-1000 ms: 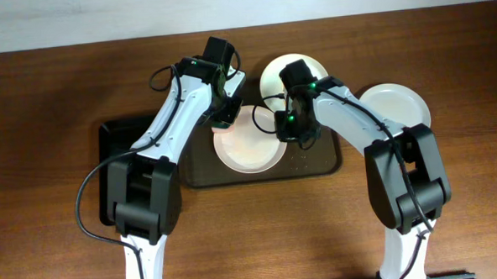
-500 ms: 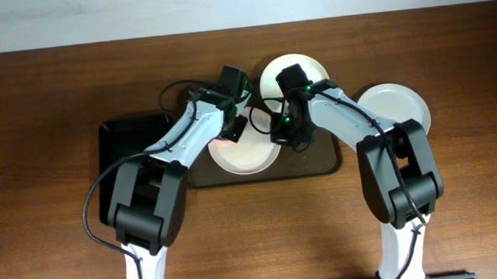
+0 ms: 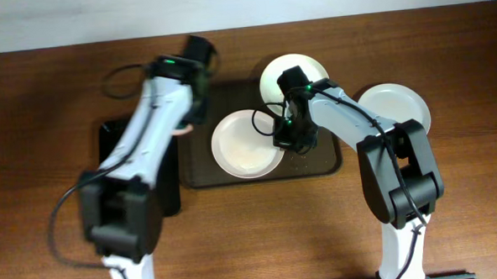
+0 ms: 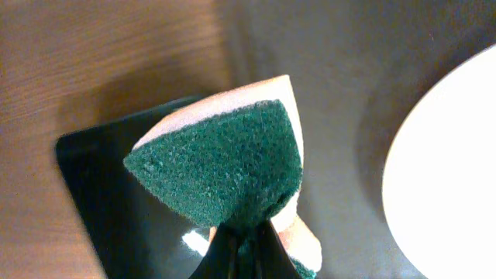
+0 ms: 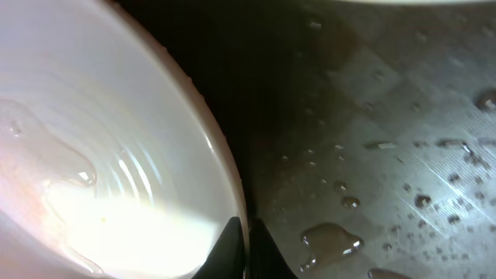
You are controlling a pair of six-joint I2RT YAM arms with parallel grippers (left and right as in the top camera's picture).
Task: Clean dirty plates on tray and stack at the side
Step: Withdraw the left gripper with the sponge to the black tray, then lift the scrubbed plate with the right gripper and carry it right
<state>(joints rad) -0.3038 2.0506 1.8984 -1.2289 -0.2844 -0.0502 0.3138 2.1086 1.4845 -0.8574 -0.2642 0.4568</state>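
Note:
One white plate [image 3: 245, 145] lies on the dark brown tray [image 3: 318, 163], wet and with a faint pinkish film. My right gripper [image 3: 283, 139] is shut on its right rim; the right wrist view shows the fingertips [image 5: 246, 232] pinching the plate's edge [image 5: 101, 155] above the wet tray [image 5: 387, 116]. A second plate [image 3: 293, 72] sits at the tray's back edge. A third plate [image 3: 397, 106] lies on the table to the right. My left gripper [image 3: 183, 128] is shut on a green and pink sponge [image 4: 225, 163], held over the tray's left edge, left of the plate [image 4: 453, 178].
A smaller glossy black tray [image 3: 114, 144] lies left of the brown tray and shows under the sponge in the left wrist view [image 4: 101, 201]. Water drops lie on the brown tray near my right gripper. Wooden table surrounds the trays.
My left arm has swung left with the sponge, off the plate toward the black tray. My right gripper has stayed on the plate's right rim.

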